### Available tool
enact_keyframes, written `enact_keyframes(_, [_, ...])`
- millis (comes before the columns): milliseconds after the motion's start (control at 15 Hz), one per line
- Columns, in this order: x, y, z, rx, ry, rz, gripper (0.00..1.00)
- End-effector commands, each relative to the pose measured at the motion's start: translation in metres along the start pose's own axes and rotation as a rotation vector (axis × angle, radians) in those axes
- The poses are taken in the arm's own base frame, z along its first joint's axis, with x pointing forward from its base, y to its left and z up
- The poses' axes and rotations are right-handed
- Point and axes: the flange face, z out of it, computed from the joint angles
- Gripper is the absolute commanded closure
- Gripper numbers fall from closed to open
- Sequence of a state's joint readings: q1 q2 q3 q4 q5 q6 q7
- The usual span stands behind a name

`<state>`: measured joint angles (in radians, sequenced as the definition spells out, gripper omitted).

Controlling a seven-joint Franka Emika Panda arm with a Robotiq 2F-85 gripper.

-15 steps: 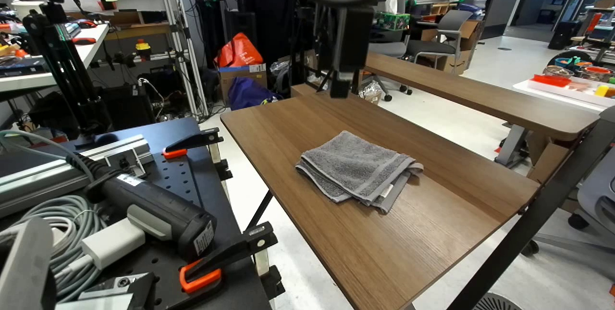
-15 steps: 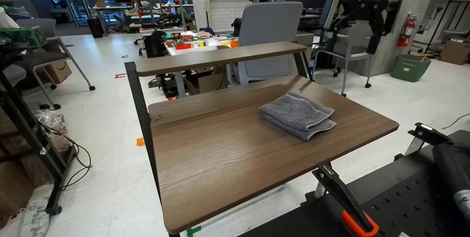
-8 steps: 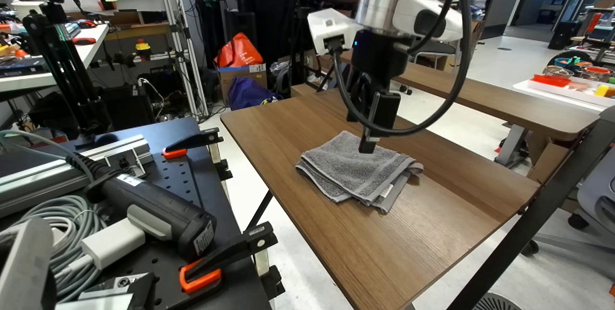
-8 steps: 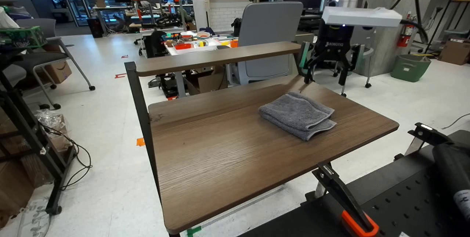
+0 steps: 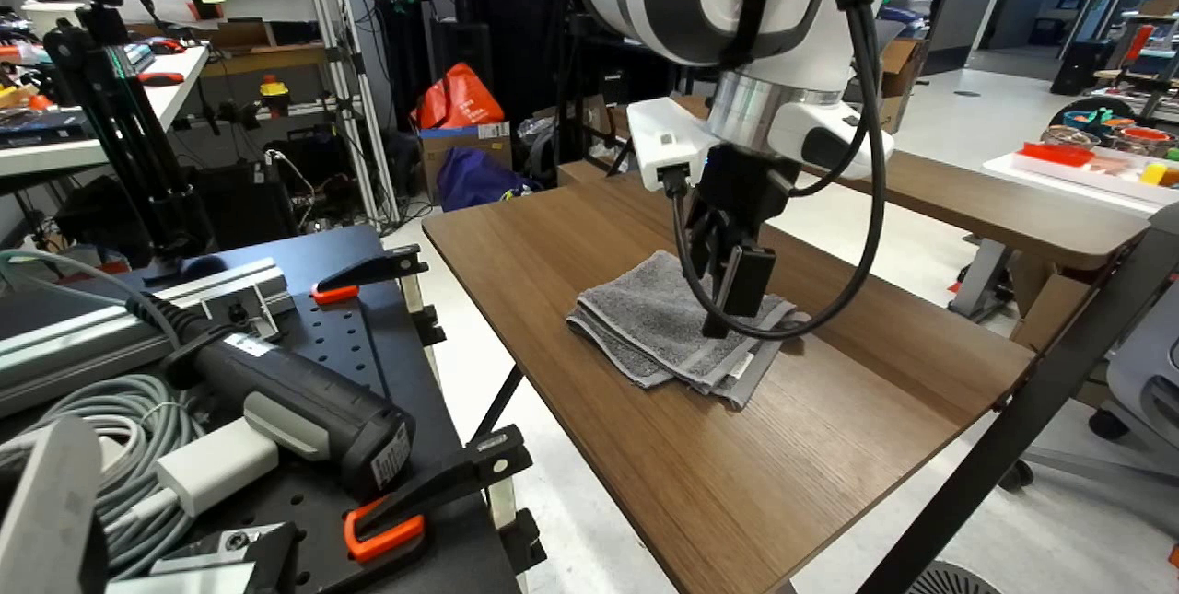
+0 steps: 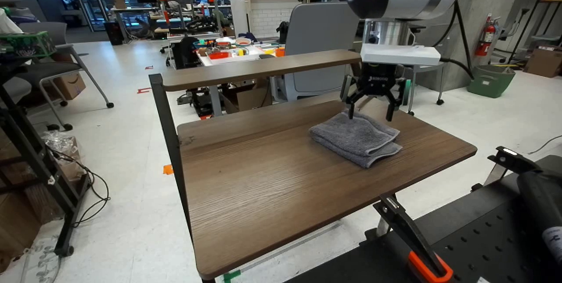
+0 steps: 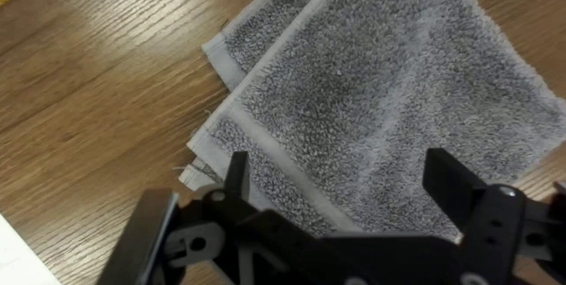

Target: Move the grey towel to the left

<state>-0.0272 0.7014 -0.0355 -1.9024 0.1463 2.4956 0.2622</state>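
The grey towel (image 5: 636,318) lies folded on the brown wooden tabletop (image 5: 783,474). It also shows in an exterior view (image 6: 351,138), at the right half of the tabletop (image 6: 246,186). In the wrist view the towel (image 7: 353,77) fills much of the picture, with layered edges at its left corner. My gripper (image 6: 370,119) is open and points down over the towel's far part. In the wrist view the gripper (image 7: 335,154) has its two fingers wide apart with only towel showing beneath them. Whether the fingertips touch the cloth I cannot tell.
A raised wooden shelf (image 6: 263,67) runs along one long side of the table, with a dark post (image 6: 169,142) at its end. A black bench (image 5: 341,345) with orange-handled clamps (image 5: 442,488) stands beside the other long side.
The arm has come down from above the table to over the towel, lower in both exterior views and leftward in the view with the shelf behind. The towel has not moved.
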Motion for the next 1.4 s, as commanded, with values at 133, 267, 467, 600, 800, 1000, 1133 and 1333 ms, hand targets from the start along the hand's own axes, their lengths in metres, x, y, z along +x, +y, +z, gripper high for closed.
enact_keyframes(133, [0.017,-0.019,0.03,0.009,0.001,0.025,0.0])
enact_keyframes(267, [0.019,-0.029,0.038,0.007,0.004,0.016,0.0])
enact_keyframes(467, [0.017,-0.049,0.05,0.008,0.0,-0.006,0.0])
enact_keyframes(600, [0.015,-0.064,0.052,0.006,0.008,-0.03,0.0])
enact_keyframes(800, [0.008,-0.092,0.056,-0.006,0.026,-0.065,0.0])
enact_keyframes(1000, [-0.003,-0.124,0.062,-0.013,0.036,-0.106,0.0])
enact_keyframes(1133, [-0.01,-0.146,0.064,-0.011,0.037,-0.125,0.0])
enact_keyframes(1333, [-0.019,-0.171,0.067,-0.013,0.042,-0.152,0.0])
